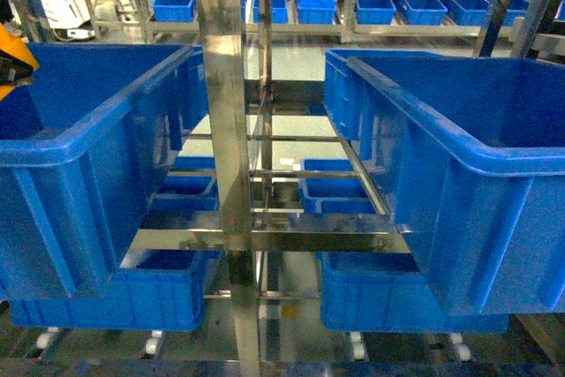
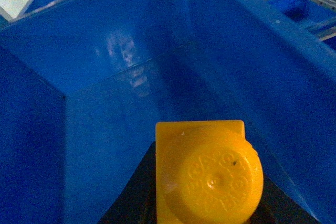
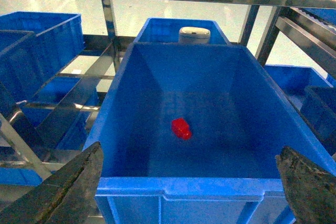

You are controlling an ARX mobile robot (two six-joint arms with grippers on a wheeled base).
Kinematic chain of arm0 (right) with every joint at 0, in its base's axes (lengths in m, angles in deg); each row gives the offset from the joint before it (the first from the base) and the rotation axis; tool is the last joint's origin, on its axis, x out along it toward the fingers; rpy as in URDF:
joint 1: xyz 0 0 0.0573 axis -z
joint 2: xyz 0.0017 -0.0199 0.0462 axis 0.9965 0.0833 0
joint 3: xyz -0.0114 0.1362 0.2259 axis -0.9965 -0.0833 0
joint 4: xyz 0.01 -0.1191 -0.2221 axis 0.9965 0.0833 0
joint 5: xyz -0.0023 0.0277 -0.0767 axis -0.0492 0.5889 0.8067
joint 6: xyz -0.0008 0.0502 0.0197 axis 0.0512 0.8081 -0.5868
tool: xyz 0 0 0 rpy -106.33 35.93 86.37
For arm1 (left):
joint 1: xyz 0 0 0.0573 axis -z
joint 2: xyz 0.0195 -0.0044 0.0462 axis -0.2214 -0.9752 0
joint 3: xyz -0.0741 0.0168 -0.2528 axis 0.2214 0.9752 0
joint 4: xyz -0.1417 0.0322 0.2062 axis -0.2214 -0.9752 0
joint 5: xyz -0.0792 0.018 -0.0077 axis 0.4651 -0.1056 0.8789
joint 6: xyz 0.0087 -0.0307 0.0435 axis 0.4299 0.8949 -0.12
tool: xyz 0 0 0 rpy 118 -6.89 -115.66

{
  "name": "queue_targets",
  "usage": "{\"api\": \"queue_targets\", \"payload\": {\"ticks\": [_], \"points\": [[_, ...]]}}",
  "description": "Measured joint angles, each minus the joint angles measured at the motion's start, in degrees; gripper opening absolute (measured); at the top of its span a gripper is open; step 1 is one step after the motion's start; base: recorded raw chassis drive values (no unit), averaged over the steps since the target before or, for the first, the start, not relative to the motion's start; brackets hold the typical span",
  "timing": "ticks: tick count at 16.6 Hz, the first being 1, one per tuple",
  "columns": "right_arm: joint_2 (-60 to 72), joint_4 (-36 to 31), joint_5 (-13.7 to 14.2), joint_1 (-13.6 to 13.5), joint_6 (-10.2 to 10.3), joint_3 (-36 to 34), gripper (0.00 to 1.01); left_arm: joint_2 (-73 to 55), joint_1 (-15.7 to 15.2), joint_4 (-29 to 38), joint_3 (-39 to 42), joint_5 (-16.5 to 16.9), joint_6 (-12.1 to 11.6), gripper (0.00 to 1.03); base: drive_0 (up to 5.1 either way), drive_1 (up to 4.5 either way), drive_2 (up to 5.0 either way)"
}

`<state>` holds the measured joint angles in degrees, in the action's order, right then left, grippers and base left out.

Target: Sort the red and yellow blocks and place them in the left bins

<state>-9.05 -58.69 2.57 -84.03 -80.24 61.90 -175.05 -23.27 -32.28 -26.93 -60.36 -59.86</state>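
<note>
A yellow block (image 2: 207, 174) with a round embossed face fills the lower part of the left wrist view. My left gripper (image 2: 207, 195) is shut on it, and its dark fingers (image 2: 131, 198) show on either side. The block hangs inside the left blue bin (image 2: 126, 51), above its bare floor. In the head view the yellow block (image 1: 11, 57) shows at the far left edge, over the left bin (image 1: 79, 152). A red block (image 3: 181, 128) lies on the floor of the bin (image 3: 178, 188) below my right gripper (image 3: 190, 153), which is open above the near rim.
A steel rack post (image 1: 225, 130) stands between the left bin and the right bin (image 1: 459, 165). Smaller blue bins (image 1: 340, 192) sit on lower shelves, and more line the back rack. A white object (image 3: 194, 34) rests in the bin beyond the red block's.
</note>
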Motion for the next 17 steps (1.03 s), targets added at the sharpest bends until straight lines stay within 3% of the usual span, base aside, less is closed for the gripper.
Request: {"api": "queue_targets", "payload": {"ticks": [6, 9, 10, 11, 13, 16, 17], "points": [[0.0, 0.0, 0.0, 0.0, 0.0, 0.0, 0.98, -18.05, -2.47, -2.25, -17.35, -3.41, -3.63, 0.27, 0.0, 0.0, 0.0], [0.0, 0.0, 0.0, 0.0, 0.0, 0.0, 0.98, -21.88, -3.85, -2.21, -19.63, -3.37, -4.57, 0.27, 0.0, 0.0, 0.0], [0.0, 0.0, 0.0, 0.0, 0.0, -0.02, 0.98, -21.84, -4.28, -0.37, -19.39, -2.19, -3.98, 0.32, 0.0, 0.0, 0.0], [0.0, 0.0, 0.0, 0.0, 0.0, 0.0, 0.98, -19.93, -4.46, 1.25, -18.21, -1.07, -2.71, 0.45, 0.0, 0.0, 0.0], [0.0, 0.0, 0.0, 0.0, 0.0, -0.02, 0.98, -15.61, -3.52, 2.08, -14.8, 0.09, -1.66, 0.62, 0.0, 0.0, 0.0], [0.0, 0.0, 0.0, 0.0, 0.0, 0.0, 0.98, -6.75, 0.04, -0.7, -8.0, 2.97, 0.59, 1.0, 0.0, 0.0, 0.0], [0.0, 0.0, 0.0, 0.0, 0.0, -0.02, 0.98, -3.69, 0.92, -2.32, -5.44, 3.56, 1.25, 0.97, 0.0, 0.0, 0.0]]}}
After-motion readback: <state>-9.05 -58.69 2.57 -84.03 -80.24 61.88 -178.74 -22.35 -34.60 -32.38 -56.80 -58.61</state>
